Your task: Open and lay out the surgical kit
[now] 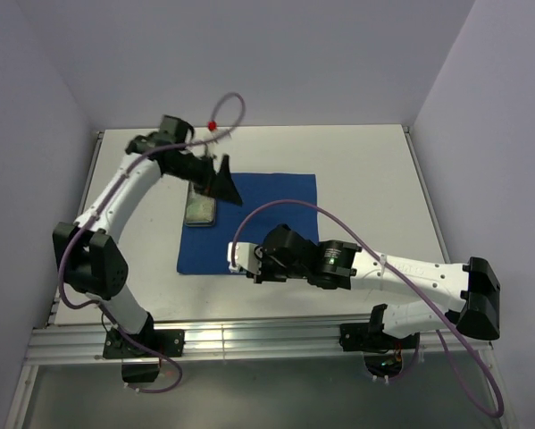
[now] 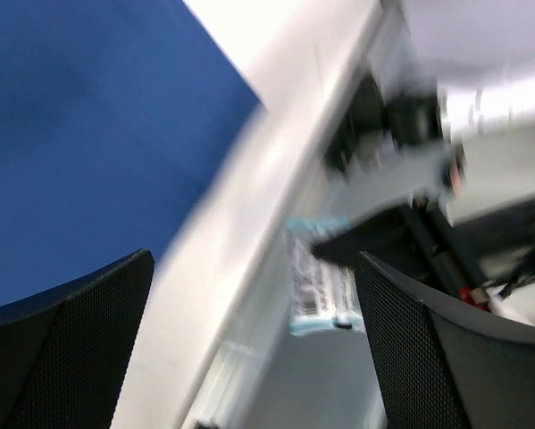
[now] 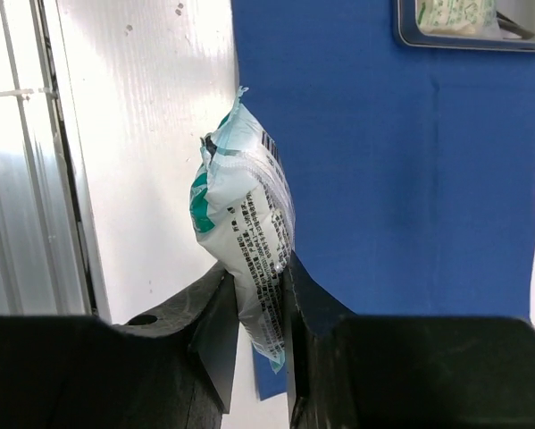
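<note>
The royal-blue cloth lies spread flat on the white table. The small steel tray sits on its far left part; in the right wrist view the tray holds a whitish-green packet. My right gripper hangs over the cloth's near edge, shut on a second whitish-green packet. My left gripper hovers over the cloth just right of the tray, open and empty; its view is blurred. I cannot make out any scissors or tweezers.
An aluminium rail runs along the near table edge, and it also shows in the right wrist view. Bare white table lies right of the cloth. Grey walls close in the back and sides. Purple cables loop over both arms.
</note>
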Controlling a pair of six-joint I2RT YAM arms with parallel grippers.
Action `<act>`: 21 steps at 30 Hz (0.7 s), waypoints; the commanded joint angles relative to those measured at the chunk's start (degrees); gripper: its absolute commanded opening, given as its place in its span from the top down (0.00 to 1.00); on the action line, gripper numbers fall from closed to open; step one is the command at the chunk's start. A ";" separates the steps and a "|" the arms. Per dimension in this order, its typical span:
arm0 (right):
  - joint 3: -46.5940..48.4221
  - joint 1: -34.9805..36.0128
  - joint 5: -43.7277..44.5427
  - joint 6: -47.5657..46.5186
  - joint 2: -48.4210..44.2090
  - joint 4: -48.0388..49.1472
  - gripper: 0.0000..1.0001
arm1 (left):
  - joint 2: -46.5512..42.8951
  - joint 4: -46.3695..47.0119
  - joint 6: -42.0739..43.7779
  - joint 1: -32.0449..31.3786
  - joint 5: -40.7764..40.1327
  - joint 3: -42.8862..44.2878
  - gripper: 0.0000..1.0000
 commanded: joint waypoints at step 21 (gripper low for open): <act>-2.15 -4.30 -5.51 19.26 -8.80 7.58 0.92 | -35.99 7.98 24.31 11.02 14.68 -22.94 0.58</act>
